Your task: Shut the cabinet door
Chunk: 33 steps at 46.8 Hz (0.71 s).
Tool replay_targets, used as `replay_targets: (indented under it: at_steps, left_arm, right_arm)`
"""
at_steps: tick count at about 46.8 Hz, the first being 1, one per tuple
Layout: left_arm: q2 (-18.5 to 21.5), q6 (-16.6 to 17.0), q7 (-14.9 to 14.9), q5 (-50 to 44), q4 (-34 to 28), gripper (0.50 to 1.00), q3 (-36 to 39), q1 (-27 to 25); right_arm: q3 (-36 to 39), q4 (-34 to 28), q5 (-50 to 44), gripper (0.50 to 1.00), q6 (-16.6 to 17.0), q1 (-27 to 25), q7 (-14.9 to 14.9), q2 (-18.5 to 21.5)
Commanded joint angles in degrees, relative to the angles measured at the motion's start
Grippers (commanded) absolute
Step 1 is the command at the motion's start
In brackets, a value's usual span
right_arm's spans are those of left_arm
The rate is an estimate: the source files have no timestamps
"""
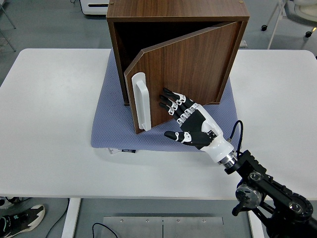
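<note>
One door (185, 74), hinged at the cabinet's (176, 12) right, angles out leftward; its white handle (141, 101) stands vertical. The right hand (190, 125), fingers spread, presses it.

The dark wooden box cabinet (176, 15) is cut off at the top edge; its shadowed interior stays unreadable behind the half-open brown door (188, 69).

We count one cabinet (176, 29) with one door (183, 74) carrying one white handle (141, 101), one blue mat (111, 129) beneath it, one table (49, 124), and one robot hand (190, 126) at 5 o'clock.
</note>
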Motion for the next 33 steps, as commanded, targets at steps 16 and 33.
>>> replay_targets:
  at_steps: [16, 33]
  left_arm:
    - [0.0, 0.0, 0.0, 0.0, 0.0, 1.000, 0.0, 0.0]
    - [0.0, 0.0, 0.0, 0.0, 0.0, 1.000, 0.0, 0.0]
  right_arm:
    - [-1.1, -1.9, 0.1, 1.000, -0.3, 1.5, -0.5, 0.6]
    - [-4.7, -2.3, 0.0, 1.000, -0.3, 4.1, -0.5, 1.8]
